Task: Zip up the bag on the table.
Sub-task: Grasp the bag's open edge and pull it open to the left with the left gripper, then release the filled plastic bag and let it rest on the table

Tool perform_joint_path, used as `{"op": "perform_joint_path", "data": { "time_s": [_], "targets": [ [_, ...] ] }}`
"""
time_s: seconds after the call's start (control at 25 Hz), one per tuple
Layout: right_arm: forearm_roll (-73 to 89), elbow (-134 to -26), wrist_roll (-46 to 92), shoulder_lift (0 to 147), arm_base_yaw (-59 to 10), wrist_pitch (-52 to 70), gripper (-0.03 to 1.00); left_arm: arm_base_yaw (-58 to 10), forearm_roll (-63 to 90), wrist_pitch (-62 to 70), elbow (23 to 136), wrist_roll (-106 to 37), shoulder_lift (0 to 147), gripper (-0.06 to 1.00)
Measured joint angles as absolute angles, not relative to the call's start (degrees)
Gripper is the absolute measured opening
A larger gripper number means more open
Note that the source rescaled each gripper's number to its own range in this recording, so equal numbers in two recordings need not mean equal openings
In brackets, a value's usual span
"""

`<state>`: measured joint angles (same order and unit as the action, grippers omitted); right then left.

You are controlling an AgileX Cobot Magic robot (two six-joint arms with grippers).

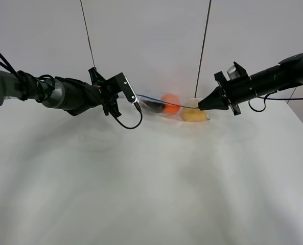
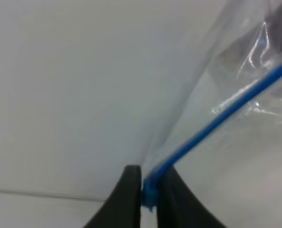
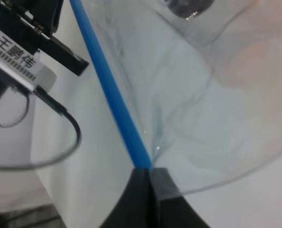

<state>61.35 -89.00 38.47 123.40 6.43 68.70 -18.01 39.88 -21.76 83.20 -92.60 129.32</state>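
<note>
Toward the far side of the table (image 1: pixel 151 194), the bag (image 1: pixel 164 109) is strung between the two arms, and its blue zip strip (image 1: pixel 152 98) runs as a nearly straight line from one gripper to the other. The left gripper (image 1: pixel 137 100) reaches in from the left and has the strip's left end. In the left wrist view its two black fingers (image 2: pixel 126 199) stand close on either side of that end, which fills the narrow gap between them, so it is pinching the bag there. The right gripper (image 1: pixel 200 106) comes in from the right and meets the other end. In the right wrist view its jaws are pressed together with the strip running straight into the seam between them, clenched on the bag. The clear plastic hangs below the strip, creased and folded. Through it show a dark eggplant (image 1: pixel 151 105) nearest the left gripper, an orange (image 1: pixel 170 102) about midway, and a yellow pear (image 1: pixel 193 116) just below the right gripper's tip. Whether the bag's bottom touches the tabletop is hard to tell. A black cable (image 1: pixel 128 124) loops down beneath the left gripper, and two thin dark lines (image 1: pixel 202 48) run upward behind the bag.
</note>
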Motion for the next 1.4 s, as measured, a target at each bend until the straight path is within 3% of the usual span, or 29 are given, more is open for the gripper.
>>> {"op": "perform_joint_path", "data": {
  "time_s": [0.2, 0.32, 0.72, 1.08, 1.4],
  "targets": [
    [60.55, -89.0, 38.47, 123.34, 6.87, 68.98, 0.0, -16.79, 43.54, -22.54, 83.2, -90.04, 129.37, 0.84],
    [60.44, -89.0, 38.47, 123.34, 6.87, 68.98, 0.0, -16.31, 46.78, -22.69, 83.2, -91.44, 129.37, 0.96],
    [60.4, -89.0, 38.47, 123.34, 6.87, 68.98, 0.0, -8.23, 67.11, -21.29, 83.2, -96.63, 129.22, 1.0],
    [60.4, -89.0, 38.47, 123.34, 6.87, 68.99, 0.0, -2.15, 95.9, -1.09, 83.2, -107.8, 123.84, 1.0],
    [60.4, -89.0, 38.47, 123.34, 6.87, 68.99, 0.0, -0.39, 99.14, 14.93, 82.19, -109.71, 118.32, 1.0]
  ]
}}
